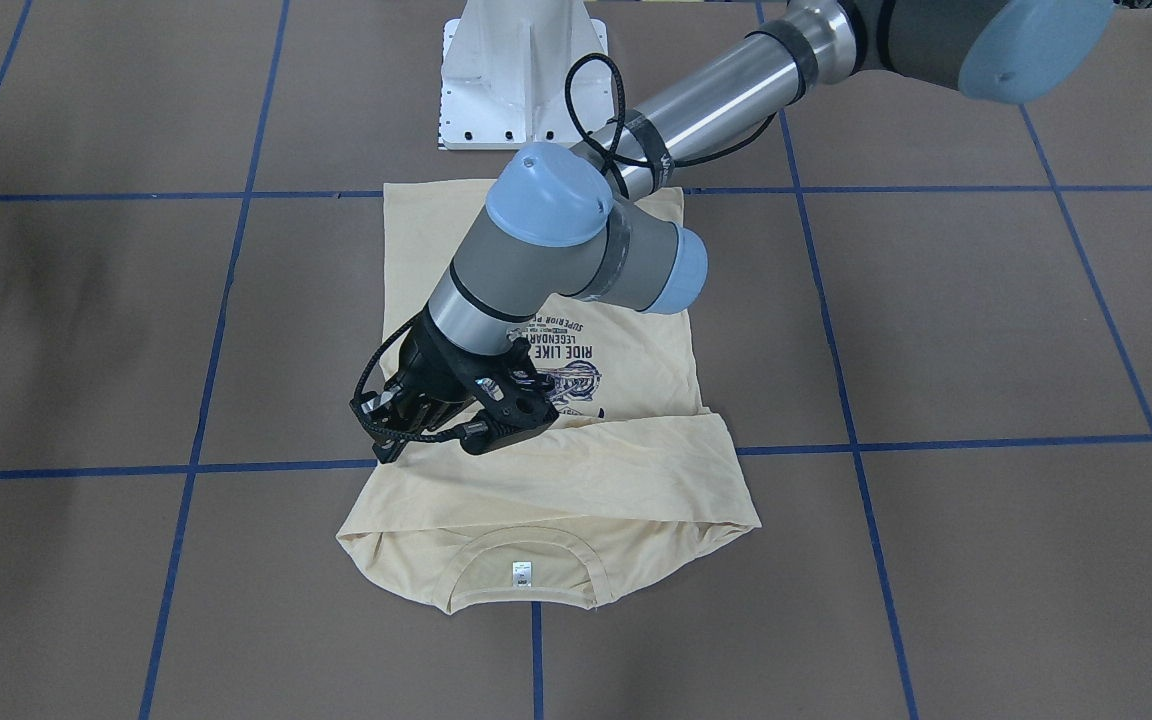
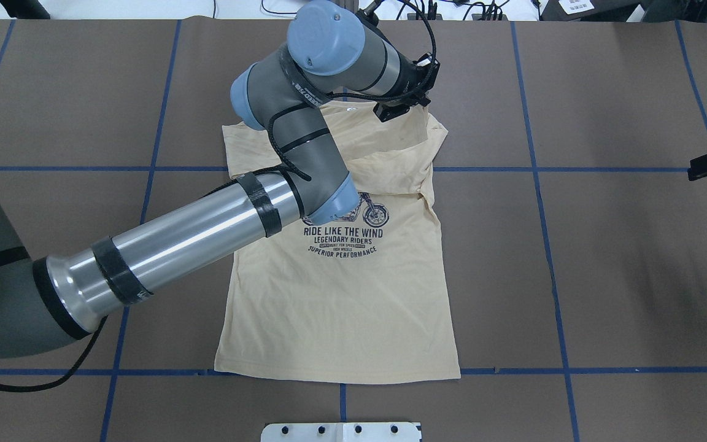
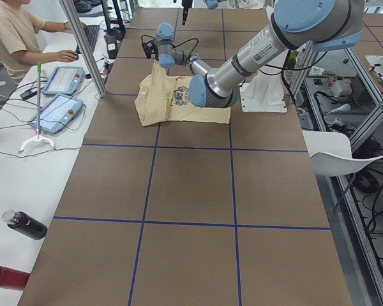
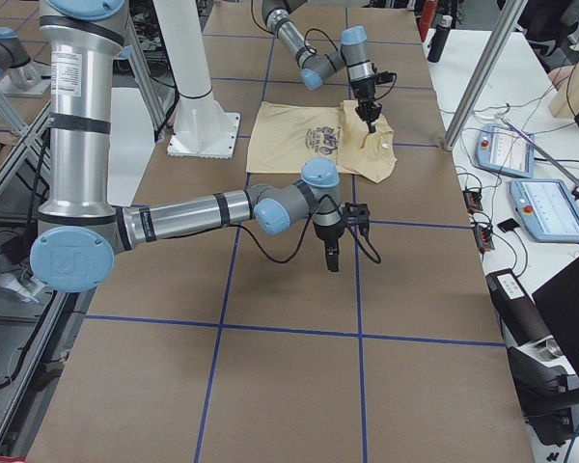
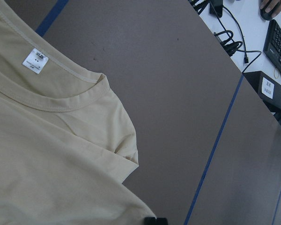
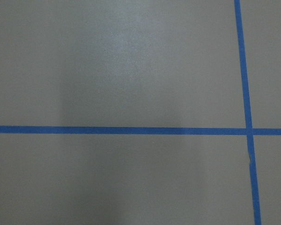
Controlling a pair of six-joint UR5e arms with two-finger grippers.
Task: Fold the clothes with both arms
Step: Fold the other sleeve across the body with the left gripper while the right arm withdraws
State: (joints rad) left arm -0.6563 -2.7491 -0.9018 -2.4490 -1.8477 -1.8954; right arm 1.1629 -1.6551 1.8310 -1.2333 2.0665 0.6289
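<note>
**A:** Where does the T-shirt (image 2: 341, 307) lie?

**B:** Flat at the middle of the counter (image 2: 605, 276), print (image 2: 342, 236) up. The hem is toward the robot's edge and the neck label (image 1: 521, 573) toward the operators' edge. A sleeve band (image 1: 576, 470) lies folded across the chest, covering the top of the print.

**A:** And the 2 arms?

**B:** The left tool (image 1: 386, 440) reaches across and is raised at the end of that band, on the robot's right side of the shirt. Its fingers are pinching cloth. The right tool (image 4: 330, 256) hangs over bare counter, well apart from the shirt. Its wrist view shows only blue tape lines (image 6: 131, 130), so I cannot tell whether it is open or closed, but it is empty.

**A:** So what is the step?

**B:** My guess is settling the sleeve end. To do it well, release the cloth low and then rise straight up, so the thin cotton doesn't drag or curl back.

**A:** Then?

**B:** Probably 1 tool at each shoulder corner. Each should pinch every layer, sleeves included, and both should lift evenly toward the hem, or the band will slide askew.
</note>
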